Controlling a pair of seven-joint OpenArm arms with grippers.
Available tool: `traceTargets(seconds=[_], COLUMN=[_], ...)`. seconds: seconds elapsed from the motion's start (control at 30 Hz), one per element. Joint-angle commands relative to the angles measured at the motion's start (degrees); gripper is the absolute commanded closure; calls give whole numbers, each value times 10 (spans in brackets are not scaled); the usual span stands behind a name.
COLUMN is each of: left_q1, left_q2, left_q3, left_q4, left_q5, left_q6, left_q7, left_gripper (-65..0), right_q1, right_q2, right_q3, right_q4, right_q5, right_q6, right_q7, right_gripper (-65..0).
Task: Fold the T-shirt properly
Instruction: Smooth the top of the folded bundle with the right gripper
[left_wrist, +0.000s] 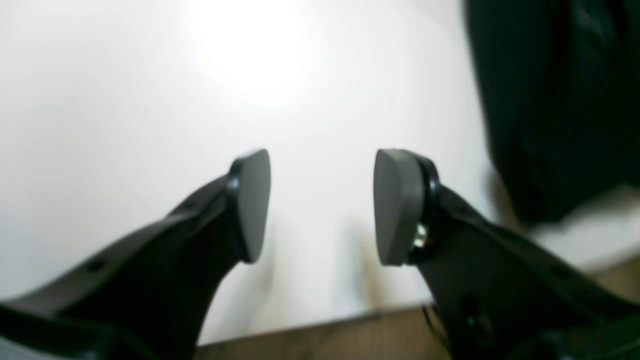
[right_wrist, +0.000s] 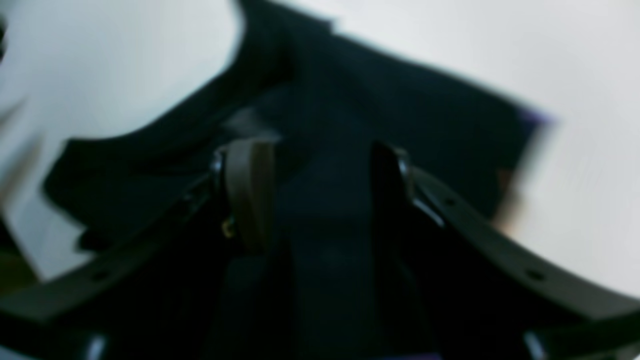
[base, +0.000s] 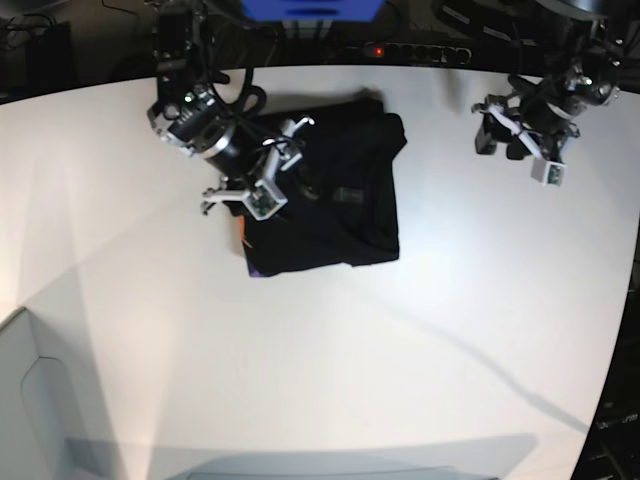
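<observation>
The right gripper (base: 262, 172) hangs over the middle of the T-shirt, jaws apart with the black cloth well below the pads (right_wrist: 247, 192). The T-shirt lies folded on the white table (base: 320, 360). Well right of the T-shirt, the left gripper (left_wrist: 322, 205) hovers about half open, empty.

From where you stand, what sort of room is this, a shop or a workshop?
Most likely a robotics lab or test bench, not a shop. Two black robot arms work over a bare white table, a single black T-shirt lies on it as practice material, and a power strip with cables runs along the far edge.
</observation>
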Motion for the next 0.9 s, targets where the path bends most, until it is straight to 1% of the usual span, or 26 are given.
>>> traceTargets(seconds=[0.0,0.1,0.2,0.3,0.33,0.53,0.6,0.67,0.87], left_q1=[3,4,0,-3,-3,-9,-6,-7,-6], left_q2=[6,63,109,148,156,168,186,201,227], left_q3=[-32,-116,-187,-242,-253,-255,-255,-256,-257], left_q4=[7,-3,-26,-51,-59,-80,-74,-73,-73], left_q5=[-2,-2,-2,-2,-2,-8,-9,-9,-9], left_q6=[-4,-4,-4,-5,-5,-5,-5,-5,-5], left_q7=[-9,-8,-8,-8,-8,-8,-8,-8,-8], left_gripper=[-321,-321,-322,-323,-323,-323,-324,-324,-324], right_q1=[14,24,19,11,10,12,15,26,61], right_q2=[-2,-2,-2,-2,-2,-2,-2,-2,-3], right_q3=[-13,-44,-58,-65,-65,-66,-67,-84,-121], right_q4=[-1,-37,-39,-38,-38,-39,-42,-44,-70], right_q5=[11,11,11,11,11,11,11,10,10], right_q6=[2,2,2,2,2,2,2,2,2], right_q7=[17,17,17,18,18,18,18,17,17], right_gripper=[-317,-318,-318,-318,-318,-318,-318,-318,-319])
